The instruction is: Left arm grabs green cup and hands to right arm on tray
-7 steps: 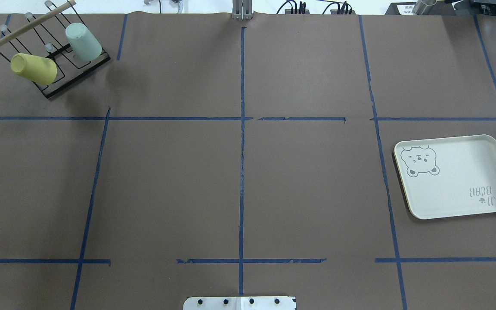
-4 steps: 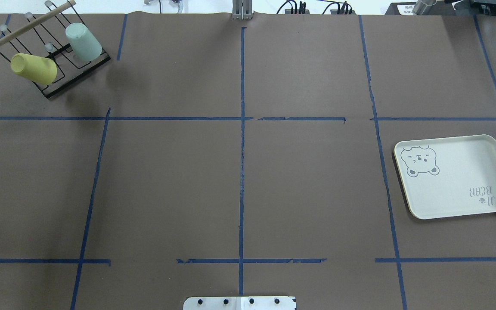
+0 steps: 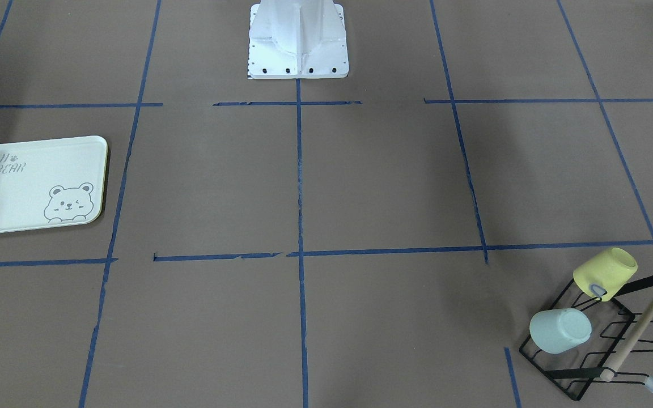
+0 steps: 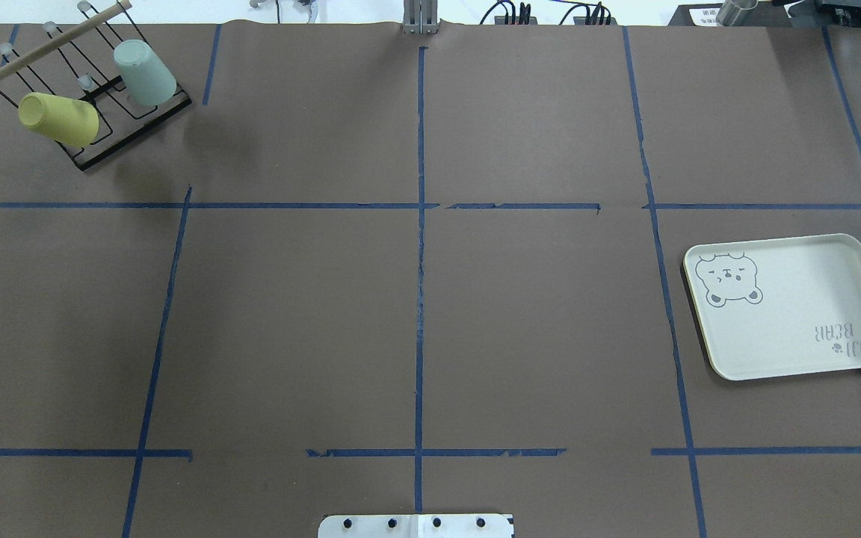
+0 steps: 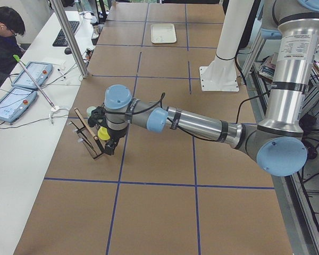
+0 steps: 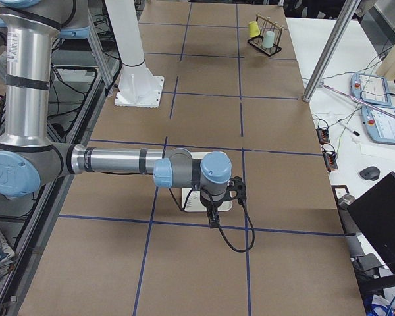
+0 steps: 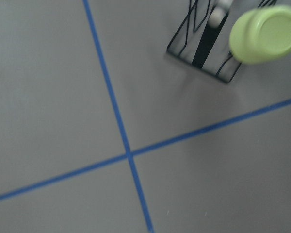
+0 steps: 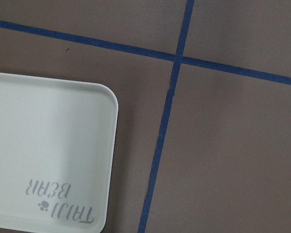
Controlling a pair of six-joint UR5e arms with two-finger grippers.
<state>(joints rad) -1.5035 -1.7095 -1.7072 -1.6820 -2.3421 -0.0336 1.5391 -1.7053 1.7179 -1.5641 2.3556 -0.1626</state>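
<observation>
While both arms reach out level, green cup (image 4: 145, 72): inverted and tilted on the rack (image 4: 53, 45), far left corner, beside the yellow cup (image 4: 59, 118).
Left arm (image 5: 196, 123): extended low, wrist turned down short of the rack.
Left gripper (image 5: 111, 144): points down near the cups; jaws open.
Right arm (image 6: 118, 160): extended low, wrist turned down.
Right gripper (image 6: 212, 216): over the tray (image 4: 797, 299), right side; jaws open.
Change: cups, rack and tray lie as one second ago.

The yellow cup (image 4: 58, 119) and wooden rail (image 4: 53, 45) flank the green cup (image 4: 145, 72); its table-centre side is open.
</observation>
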